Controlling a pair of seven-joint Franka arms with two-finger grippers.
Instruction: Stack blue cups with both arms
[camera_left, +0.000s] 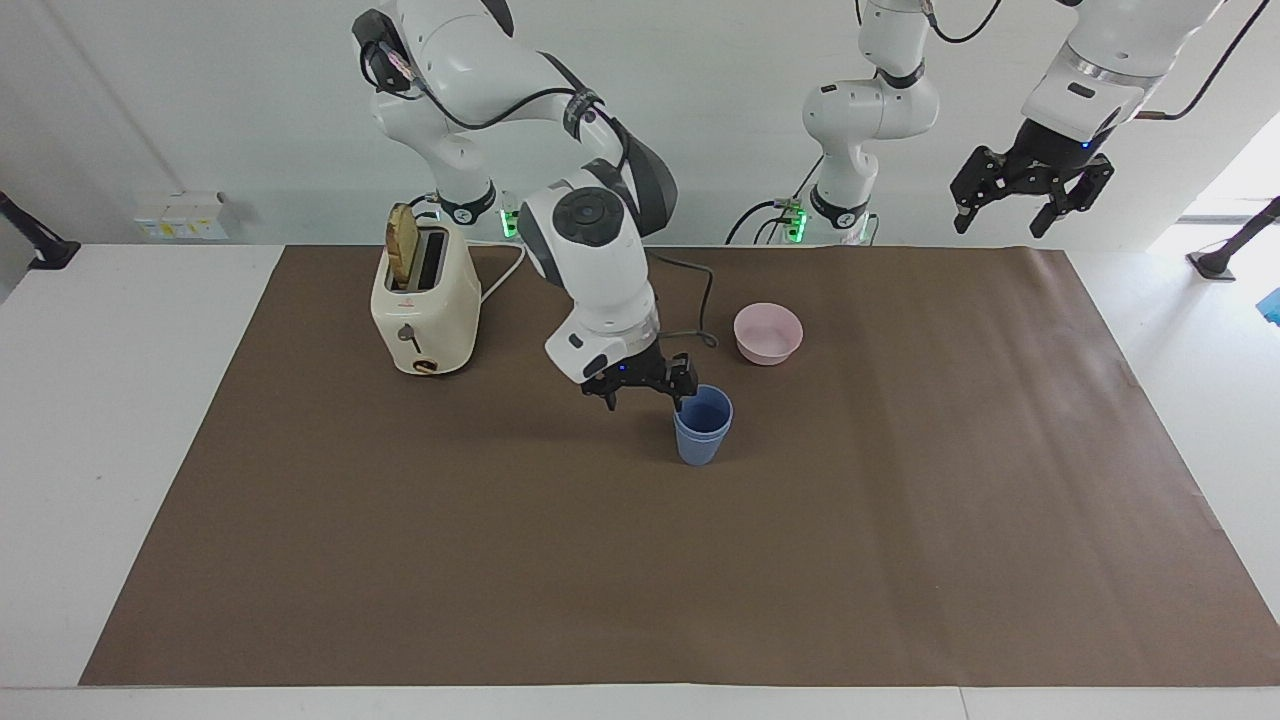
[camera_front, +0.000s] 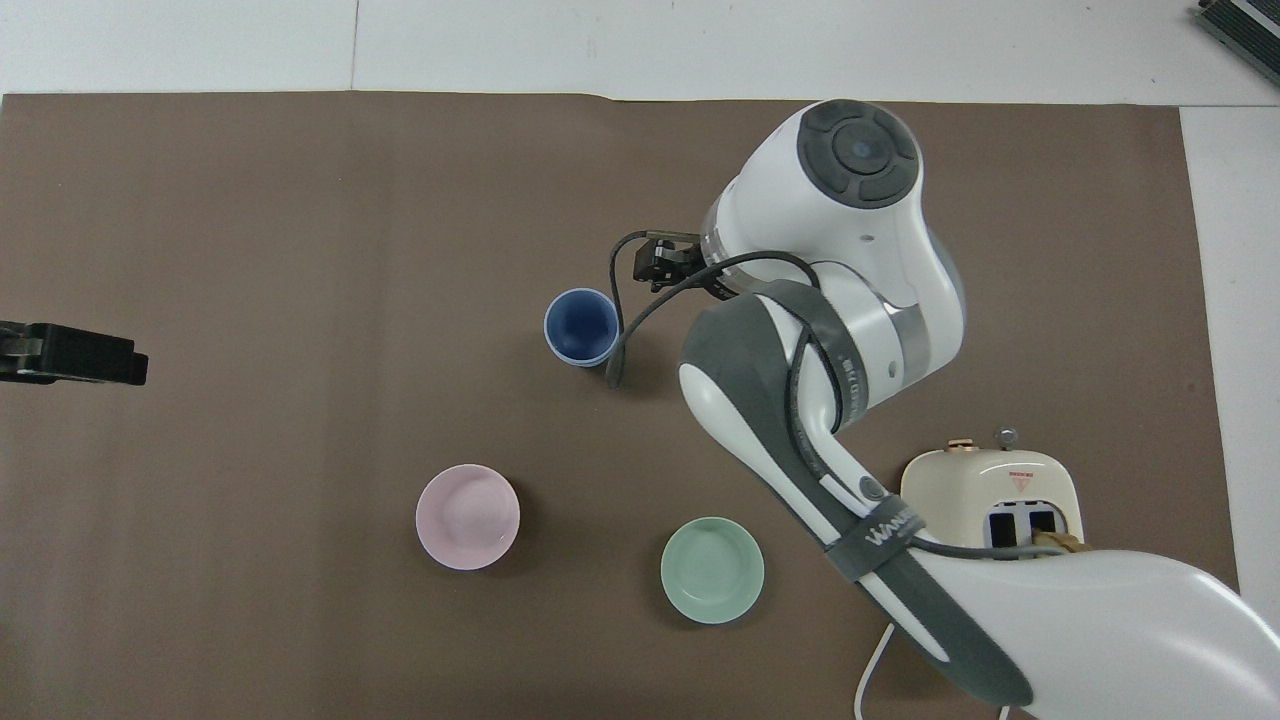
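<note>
The two blue cups (camera_left: 703, 425) stand nested, one inside the other, upright on the brown mat near its middle; they also show in the overhead view (camera_front: 580, 327). My right gripper (camera_left: 646, 397) is open and empty, well above the mat beside the stack, toward the right arm's end of the table, clear of the cups. In the overhead view only a part of it (camera_front: 668, 262) shows under the arm. My left gripper (camera_left: 1002, 220) is open and empty, raised high over the left arm's end of the table, and waits; it also shows in the overhead view (camera_front: 70, 352).
A cream toaster (camera_left: 425, 300) with a slice of toast stands nearer to the robots toward the right arm's end. A pale pink bowl (camera_left: 768, 333) sits nearer to the robots than the cups. A mint-green bowl (camera_front: 712, 569) sits beside it, hidden by the arm in the facing view.
</note>
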